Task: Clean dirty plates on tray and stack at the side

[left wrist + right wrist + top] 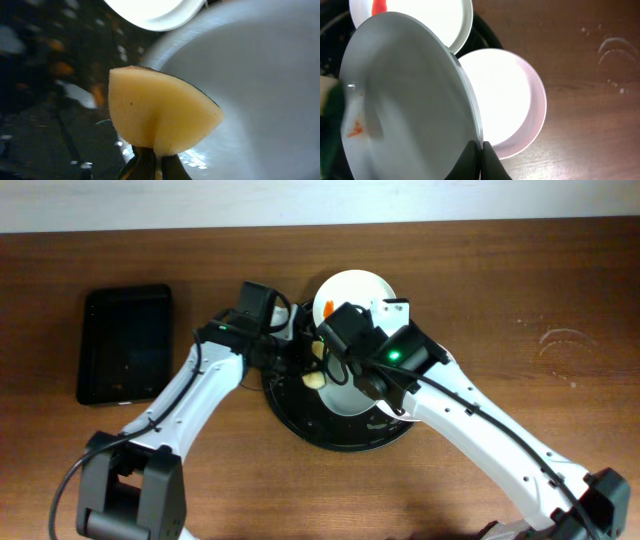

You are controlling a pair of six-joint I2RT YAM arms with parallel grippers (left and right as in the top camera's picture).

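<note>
White plate [410, 100] clamped in right hand [481, 156], sponge [160, 117] perhaps touching

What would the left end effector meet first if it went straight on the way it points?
Probably its sponge would press the tilted plate held by the right end effector; depth is unclear.

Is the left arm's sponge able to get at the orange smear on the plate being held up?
Probably yes: the sponge sits right beside the held plate, close to the smear, and nothing shows between them.
</note>
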